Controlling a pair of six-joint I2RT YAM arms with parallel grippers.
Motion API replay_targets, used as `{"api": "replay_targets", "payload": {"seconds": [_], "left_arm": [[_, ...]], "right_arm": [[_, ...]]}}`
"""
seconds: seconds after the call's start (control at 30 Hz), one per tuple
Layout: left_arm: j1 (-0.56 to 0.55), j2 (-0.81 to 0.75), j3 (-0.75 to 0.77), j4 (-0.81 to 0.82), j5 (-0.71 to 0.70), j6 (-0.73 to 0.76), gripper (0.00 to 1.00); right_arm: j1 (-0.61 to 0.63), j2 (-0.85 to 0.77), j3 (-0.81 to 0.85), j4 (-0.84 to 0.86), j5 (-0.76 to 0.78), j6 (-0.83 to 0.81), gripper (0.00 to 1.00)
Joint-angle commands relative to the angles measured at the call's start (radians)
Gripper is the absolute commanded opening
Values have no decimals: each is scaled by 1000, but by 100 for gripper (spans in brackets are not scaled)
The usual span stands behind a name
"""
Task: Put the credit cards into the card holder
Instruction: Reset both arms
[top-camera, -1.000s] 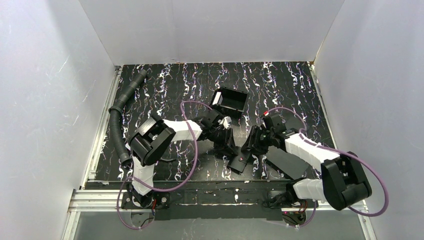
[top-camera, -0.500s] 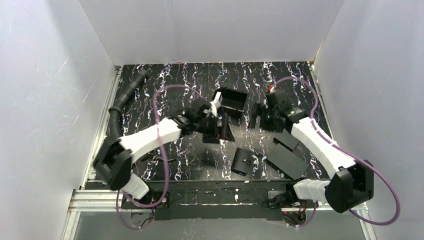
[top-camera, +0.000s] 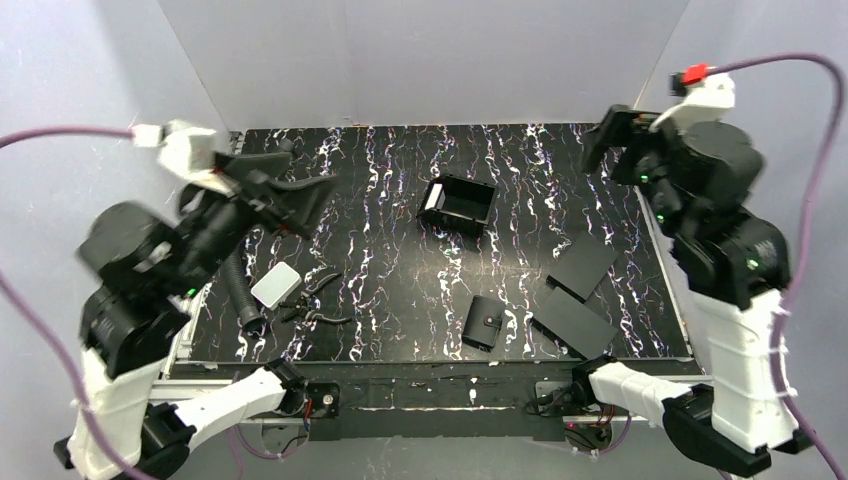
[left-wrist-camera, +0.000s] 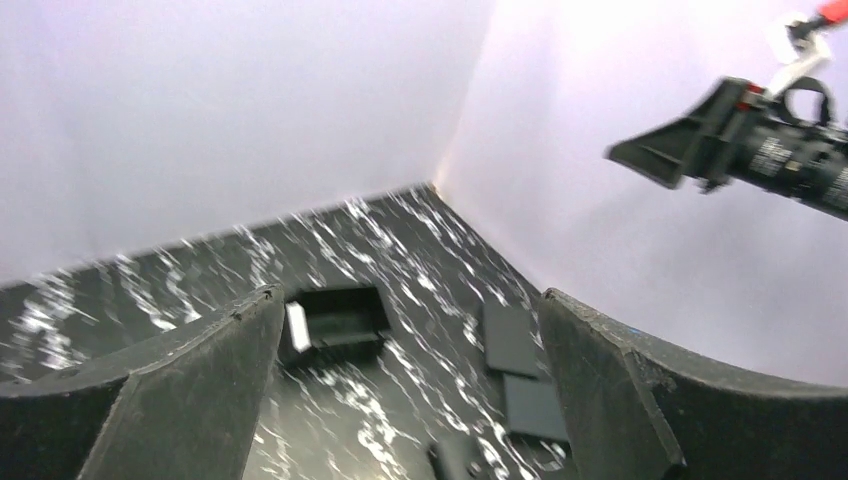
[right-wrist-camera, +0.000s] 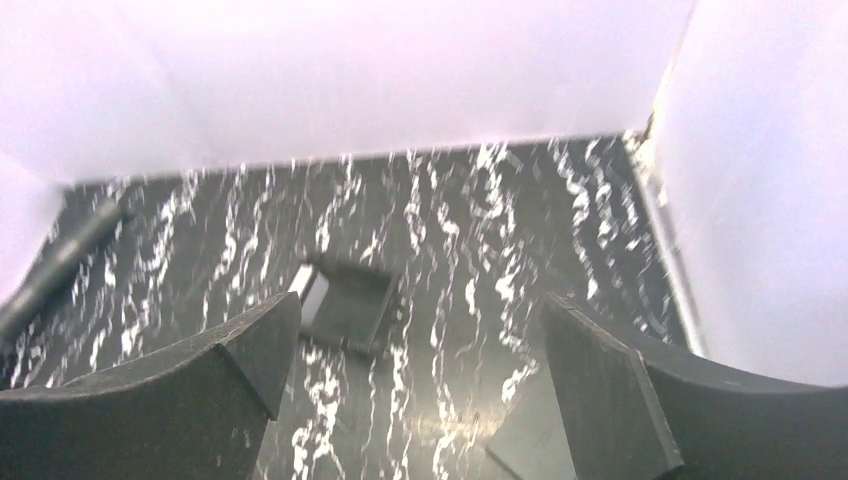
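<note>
The left gripper (top-camera: 312, 200) hangs high above the table's far left corner, its fingers (left-wrist-camera: 190, 395) spread wide with nothing between them. The right gripper (top-camera: 612, 135) mirrors it over the far right corner, jaws just as wide and equally empty; in the left wrist view it shows as a dark wedge against the right wall (left-wrist-camera: 700, 140). Below and between the two arms, the marbled black table (top-camera: 380, 170) lies open across its middle. The card holder (top-camera: 486, 322) rests flat and folded shut, snap button up, near the table's near edge and a little right of centre, apart from everything else. Just right of it lie two flat black slabs (top-camera: 583, 267), one nearer (top-camera: 574, 322), close to the right edge. Farther back, near the centre, sits a black rimmed tray (top-camera: 462, 188) with a white strip against its left wall. Along the left edge runs a corrugated hose (top-camera: 236, 270), and beside its near end lie a pale rounded rectangle (top-camera: 275, 287) and a pair of black-handled pliers (top-camera: 318, 298), touching or nearly so.
</note>
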Motion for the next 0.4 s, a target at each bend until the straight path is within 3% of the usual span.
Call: {"api": "replay_targets", "payload": {"seconds": [0.0, 0.13, 0.37], "left_arm": [[0, -66, -12, 22, -171, 186, 98], [1, -125, -48, 86, -183, 221, 98], [0, -101, -20, 61, -188, 236, 98]], "right_arm": [[-2, -22, 125, -6, 117, -84, 98], [-2, -86, 106, 60, 117, -90, 98], [-2, -161, 35, 132, 95, -99, 98]]}}
